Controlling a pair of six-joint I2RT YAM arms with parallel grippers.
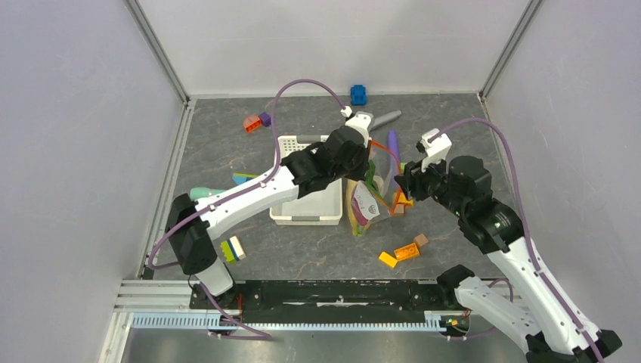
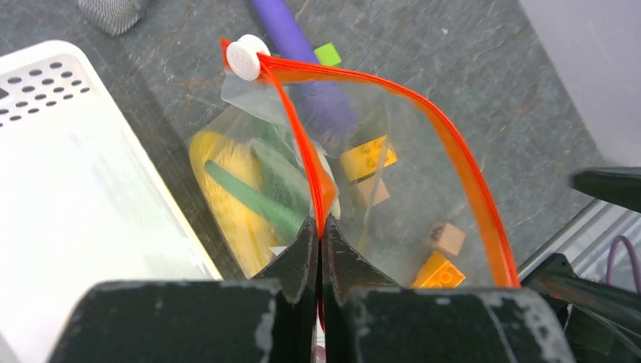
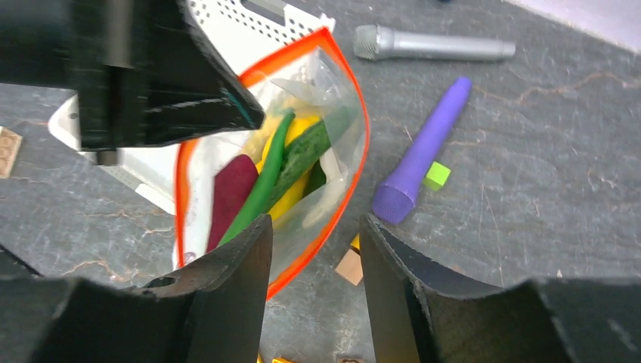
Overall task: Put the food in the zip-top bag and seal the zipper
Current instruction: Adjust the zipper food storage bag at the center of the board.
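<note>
Pinching zipper (image 2: 301, 140) in left claw (image 2: 320, 234), probably mid-strip

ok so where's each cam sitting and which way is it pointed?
Top external: above, behind left arm and right arm, looking down on the table; left gripper, right gripper meet at the zip-top bag.
Left wrist: looks along its shut fingers, pinching the zipper.
Right wrist: looks past its open fingers at food in the bag.
Wrist views share bag, basket, purple cylinder.

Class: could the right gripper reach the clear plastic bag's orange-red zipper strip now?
Probably yes: the right gripper hangs open directly over the orange-red zipper strip, nothing between; the left gripper pinches it elsewhere.
</note>
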